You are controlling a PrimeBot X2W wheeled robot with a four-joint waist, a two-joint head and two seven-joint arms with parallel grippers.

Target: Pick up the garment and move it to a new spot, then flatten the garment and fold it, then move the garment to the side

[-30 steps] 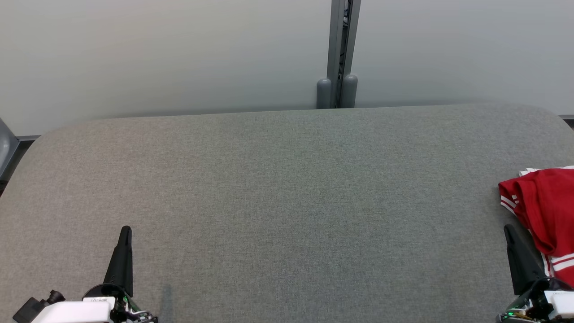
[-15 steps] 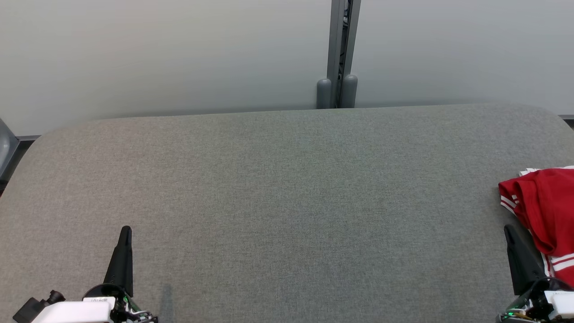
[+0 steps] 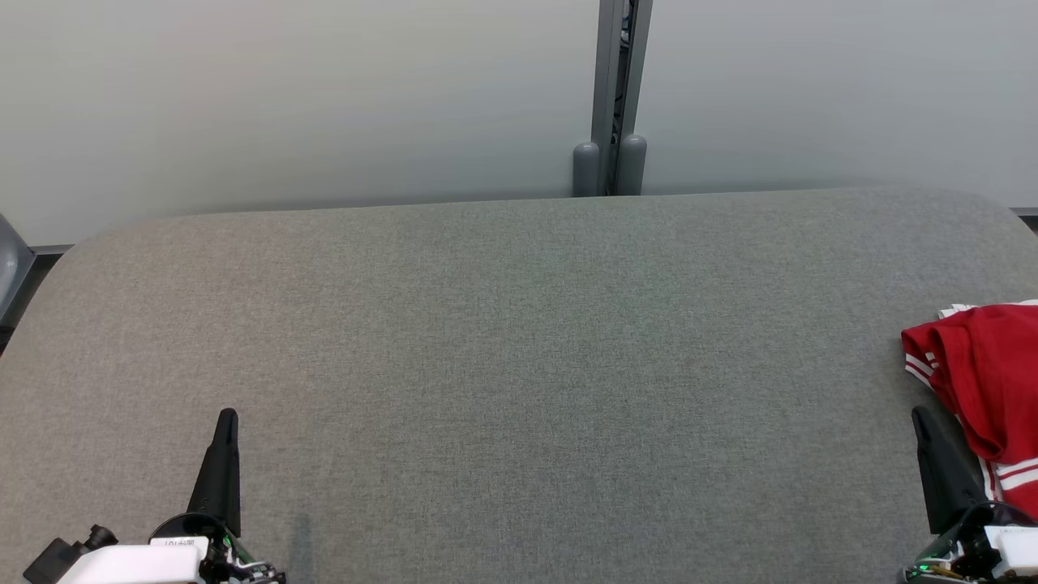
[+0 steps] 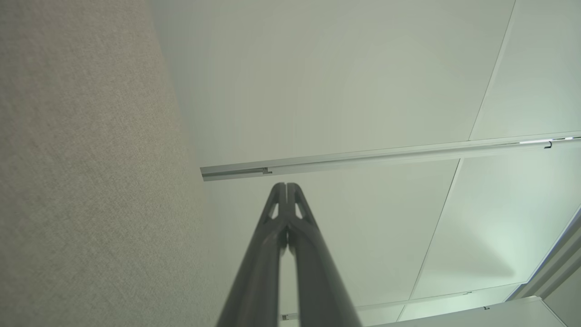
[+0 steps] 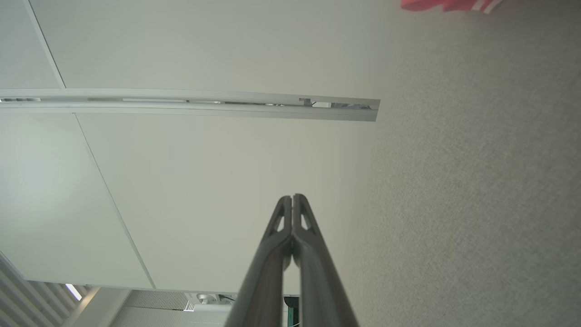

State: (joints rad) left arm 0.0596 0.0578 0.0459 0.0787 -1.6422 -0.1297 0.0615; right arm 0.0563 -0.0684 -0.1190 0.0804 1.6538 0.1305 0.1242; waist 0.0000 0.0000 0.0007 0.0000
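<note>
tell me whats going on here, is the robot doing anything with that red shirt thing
Nothing is being handled right now. The red garment, with white stripes, lies bunched up at the right edge of the grey padded table, not flattened or folded. The left tool and right tool are both shut and empty, raised above the near edge of the table. The right tool is close beside the garment but has no hold on it, so picking it up looks like the step to come.
</note>
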